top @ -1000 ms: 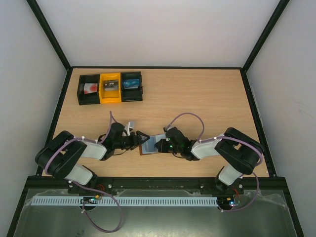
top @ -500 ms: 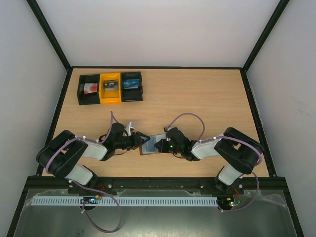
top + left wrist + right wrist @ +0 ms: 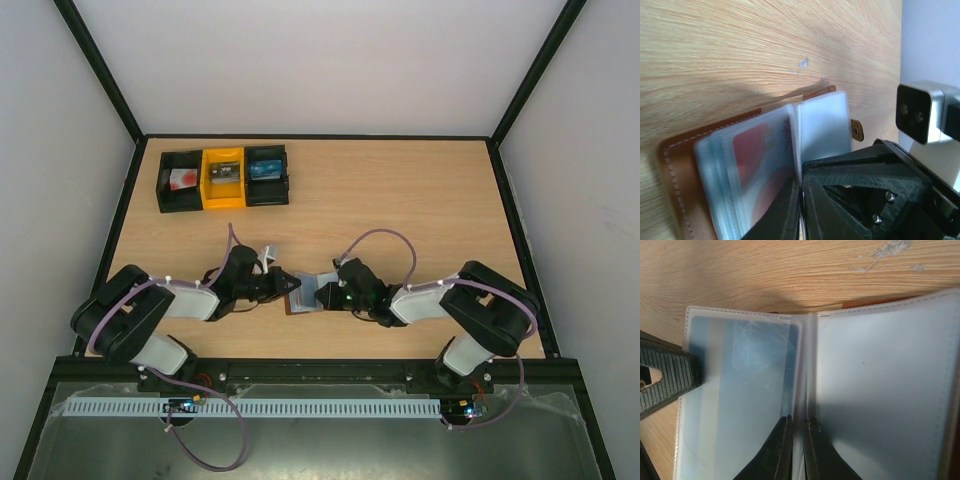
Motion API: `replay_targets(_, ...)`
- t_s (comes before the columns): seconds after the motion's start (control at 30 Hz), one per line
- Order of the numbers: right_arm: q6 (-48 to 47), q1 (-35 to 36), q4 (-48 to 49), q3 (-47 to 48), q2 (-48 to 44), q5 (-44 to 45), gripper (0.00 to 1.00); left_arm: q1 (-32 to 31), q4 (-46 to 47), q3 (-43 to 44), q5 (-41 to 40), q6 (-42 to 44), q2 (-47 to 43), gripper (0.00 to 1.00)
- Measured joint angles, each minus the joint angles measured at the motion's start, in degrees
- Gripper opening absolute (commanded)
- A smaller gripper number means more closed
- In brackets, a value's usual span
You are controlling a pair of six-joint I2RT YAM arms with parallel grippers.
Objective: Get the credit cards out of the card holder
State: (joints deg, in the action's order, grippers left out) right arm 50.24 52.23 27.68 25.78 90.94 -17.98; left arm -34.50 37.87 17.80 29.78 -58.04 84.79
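The card holder, stitched brown leather with frosted clear plastic sleeves, lies open on the grained wooden table between the two arms, near the front edge. A blue card sits flat in one sleeve. The matte black left gripper is pinched almost together on that sleeve's outer edge; whether it also catches the card is unclear. The right gripper is slightly open and opening at the sleeve fold at the spine. Three plastic bins stand side by side at the far left, and open wood runs from the holder to the far and right rails
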Motion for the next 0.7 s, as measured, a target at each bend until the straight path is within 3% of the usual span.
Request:
replay_targets(0.4, -4.3, 0.0, -13.6, 0.2, -9.2, 5.4, 0.25, 0.0, -8.9, 4.0, -0.2, 3.9, -0.5, 0.03)
replay_targets(0.7, -7.5, -0.1, -21.0, 0.9, -13.4, 12.5, 0.27, 0.0, -13.4, 5.6, -0.2, 6.6, -0.4, 0.03)
